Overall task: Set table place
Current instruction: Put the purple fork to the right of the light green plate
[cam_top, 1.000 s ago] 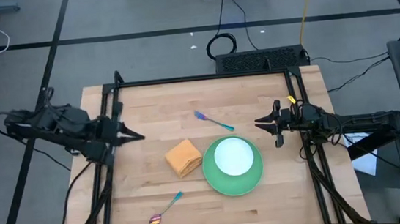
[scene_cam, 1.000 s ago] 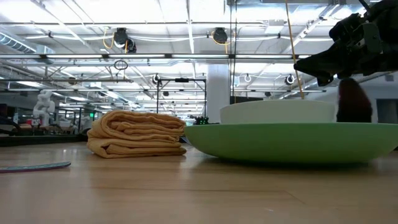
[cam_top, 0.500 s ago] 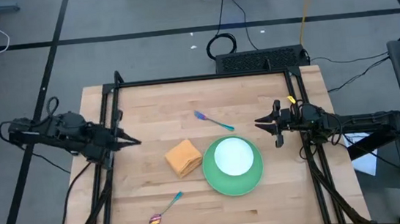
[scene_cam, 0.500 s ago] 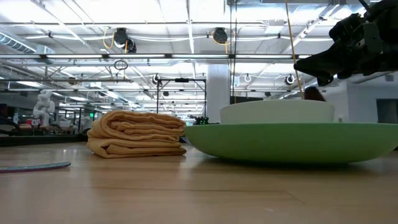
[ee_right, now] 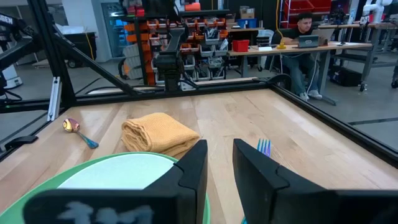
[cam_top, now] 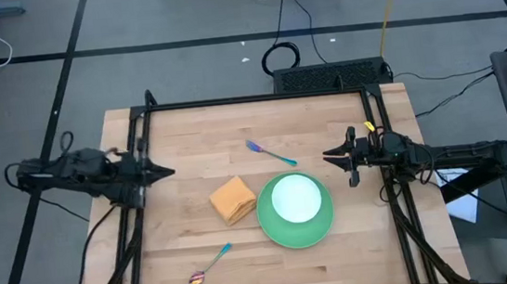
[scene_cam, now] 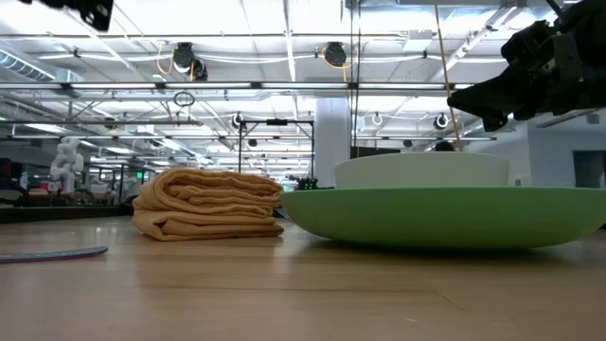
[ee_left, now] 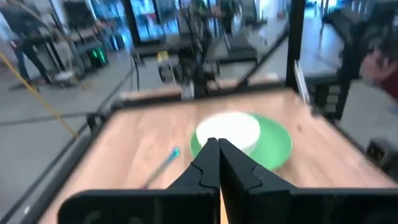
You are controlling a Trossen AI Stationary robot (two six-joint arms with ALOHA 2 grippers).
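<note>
**Plate and bowl laid, cutlery scattered, both grippers empty**

In the high view, taking the table (cam_top: 358, 253) as a clock face with the near edge at 6, the spoon (cam_top: 208, 266) lies nearest, at about 7, its reddish bowl toward the table edge and its teal handle pointing in toward the middle. The green plate (cam_top: 269, 226) sits at about 5, near the centre, with the white bowl (cam_top: 295, 198) standing inside it. The folded orange napkin (cam_top: 232, 200) lies just beside the plate at its 9 o'clock side; whether the two touch cannot be told. The fork (cam_top: 269, 153) rests farther back at about 12, apart from the plate, lying at a slant.

The left gripper (cam_top: 168, 172) hangs at the table's 9 o'clock edge, its fingers pressed together with nothing between them, pointing toward the centre. The right gripper (cam_top: 329, 156) hangs at the 3 o'clock edge, just beyond the plate's far right rim, its fingers (ee_right: 191, 171) slightly parted and holding nothing
</note>
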